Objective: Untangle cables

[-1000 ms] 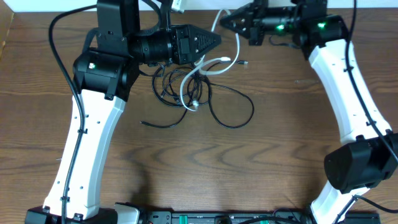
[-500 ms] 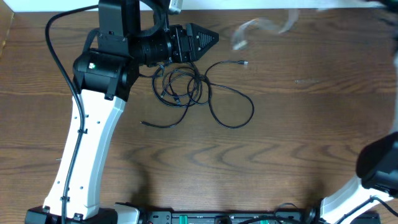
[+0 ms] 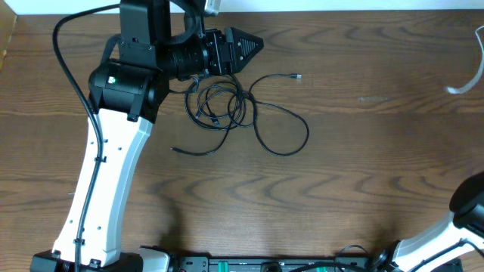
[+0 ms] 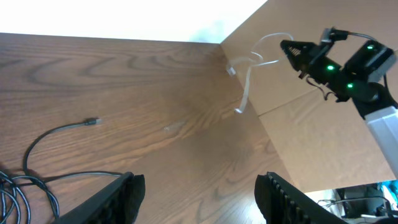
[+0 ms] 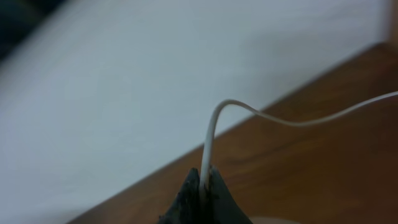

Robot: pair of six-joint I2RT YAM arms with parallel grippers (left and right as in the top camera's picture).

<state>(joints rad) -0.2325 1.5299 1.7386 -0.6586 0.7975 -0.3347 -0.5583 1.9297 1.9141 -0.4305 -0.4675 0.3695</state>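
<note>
The long black cable (image 3: 242,113) lies coiled on the table near the back, one plug end (image 3: 296,76) pointing right, the other end (image 3: 175,150) at the left. My left gripper (image 3: 257,44) is open and empty, hovering just behind the coil; the black cable shows at the lower left of the left wrist view (image 4: 37,149). My right gripper (image 5: 202,186) is shut on the white cable (image 5: 214,130). The left wrist view shows that gripper (image 4: 292,50) holding the white cable (image 4: 247,81) in the air past the table's right side. Overhead, only a bit of white cable (image 3: 465,83) shows at the right edge.
A thick black wire (image 3: 68,68) runs along my left arm (image 3: 113,166). The right arm's base (image 3: 469,204) sits at the lower right corner. The wooden table (image 3: 340,166) ends at a white wall at the back.
My right gripper has swung far right with the white cable, carrying it away from above the black coil and off to the table's right edge. The left gripper stayed put.
</note>
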